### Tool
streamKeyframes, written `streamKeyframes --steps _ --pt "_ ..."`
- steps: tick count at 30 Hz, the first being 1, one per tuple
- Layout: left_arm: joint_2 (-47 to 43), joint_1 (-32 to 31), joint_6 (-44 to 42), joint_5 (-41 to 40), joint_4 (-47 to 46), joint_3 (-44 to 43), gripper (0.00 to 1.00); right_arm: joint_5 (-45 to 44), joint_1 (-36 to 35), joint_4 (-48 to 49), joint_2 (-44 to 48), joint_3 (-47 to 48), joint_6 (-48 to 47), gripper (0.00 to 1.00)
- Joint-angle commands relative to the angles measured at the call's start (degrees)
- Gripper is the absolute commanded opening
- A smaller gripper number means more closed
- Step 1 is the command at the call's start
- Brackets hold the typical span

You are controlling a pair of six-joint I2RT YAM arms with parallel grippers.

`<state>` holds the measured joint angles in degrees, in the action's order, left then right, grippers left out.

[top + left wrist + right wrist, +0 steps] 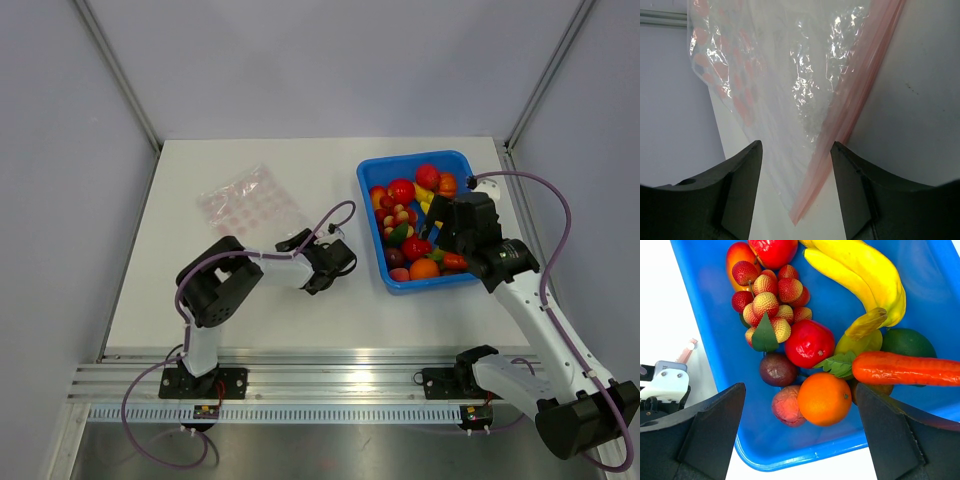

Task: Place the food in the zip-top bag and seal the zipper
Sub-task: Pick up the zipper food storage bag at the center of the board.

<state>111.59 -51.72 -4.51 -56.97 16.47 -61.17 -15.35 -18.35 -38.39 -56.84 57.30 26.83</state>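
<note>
One zip-top bag (250,203) lies flat on the white table (300,320), on the left side towards the far edge. It is well apart from the one blue tray (410,159) on the right.

In the left wrist view the left gripper (796,150) has its jaws apart, clamped on nothing. The near corner of the bag reaches in between them; whether a jaw touches the plastic cannot be told. The pink zipper (860,100) runs away from that corner along the bag's right edge, and pale pink dots show on the bag's left part.

All the food (415,225) in sight sits in the tray. The right gripper (800,387) hangs over the tray's near end with its jaws spread wide, holding nothing. Beneath the gap between them lie one orange (825,399), one dark purple round fruit (777,369) and one pinkish round fruit (786,407). Just to the right lies one carrot (910,369), across the near side of one dark green fruit (907,341). Farther into the tray are two bananas (860,270) joined at the stem and one bunch of lychees (767,297) with a green leaf. There are also two red round fruits (810,342), one beside the lychees and one at the far edge of that view.
</note>
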Motion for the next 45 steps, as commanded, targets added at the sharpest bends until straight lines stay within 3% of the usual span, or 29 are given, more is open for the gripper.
streamKeyframes --steps 1,12,16,19,20,26,30,36,45 --pt "-0.5 0.3 -0.8 -3.1 -2.8 -1.9 0.6 0.3 0.2 1.1 0.7 0.0 0.2 1.0" --pt "2.1 2.8 -2.4 -2.4 -5.0 -2.3 0.59 0.3 0.1 1.0 0.3 -0.1 -0.1 1.0" --pt "2.8 3.8 -3.0 -2.4 -5.8 -2.9 0.53 0.2 0.2 0.8 0.3 -0.1 -0.3 0.99" --pt "3.5 4.5 -3.5 -3.1 -6.0 -3.9 0.41 -0.1 0.1 0.6 0.4 -0.3 -0.5 1.0" --pt "3.5 4.6 -3.5 -3.2 -6.1 -4.0 0.31 0.0 0.1 0.6 0.3 -0.3 -0.5 1.0" --pt "3.5 5.1 -4.2 -5.1 -6.1 -5.8 0.0 0.0 0.2 0.3 0.2 -0.1 -0.5 0.99" --pt "1.3 5.1 -2.7 -6.4 -3.0 -7.7 0.0 0.5 0.1 0.1 0.3 0.3 -0.9 0.99" --pt "-5.2 5.8 -0.7 -1.6 3.1 -12.6 0.0 3.2 0.2 0.2 -0.2 1.2 -1.2 0.99" --pt "-5.8 7.1 4.1 4.9 10.8 -17.0 0.0 15.1 -0.2 5.5 -0.1 0.7 4.0 0.99"
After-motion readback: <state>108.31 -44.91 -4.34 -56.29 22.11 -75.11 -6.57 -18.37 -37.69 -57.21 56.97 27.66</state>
